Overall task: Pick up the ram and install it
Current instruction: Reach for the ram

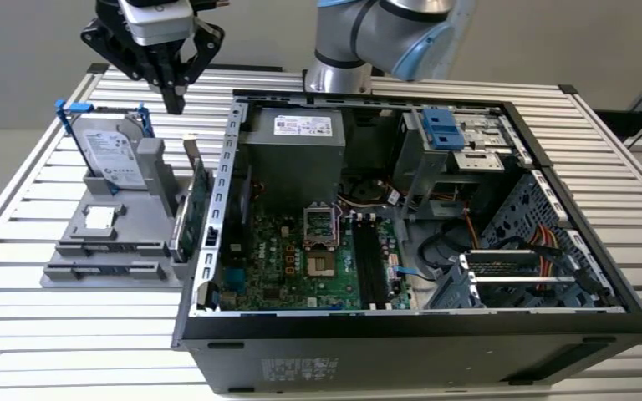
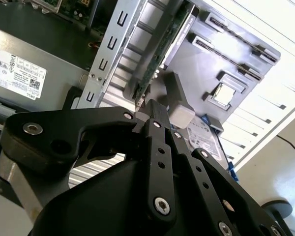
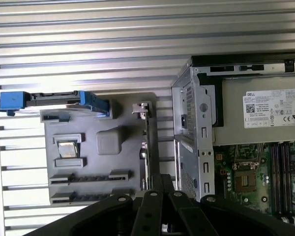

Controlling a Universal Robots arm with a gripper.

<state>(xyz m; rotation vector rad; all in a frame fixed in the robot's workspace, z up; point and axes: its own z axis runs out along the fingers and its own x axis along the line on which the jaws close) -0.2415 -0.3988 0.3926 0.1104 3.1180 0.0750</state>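
Observation:
In the exterior view my gripper hangs shut above the back of the grey parts holder, between the hard drive and the upright green card. Nothing shows between its fingers. In both wrist views the black fingers meet at one tip, near the upright card. The ram is hidden: I cannot pick it out on the holder or in the case. The holder's two long slots look like dark lines. The open computer case lies at the exterior view's right of the holder, with the mainboard showing.
A silver hard drive in a blue frame stands at the holder's back. A larger green expansion card stands on edge against the case wall. A small square chip lies on the holder. The arm's base rises behind the case on the slatted table.

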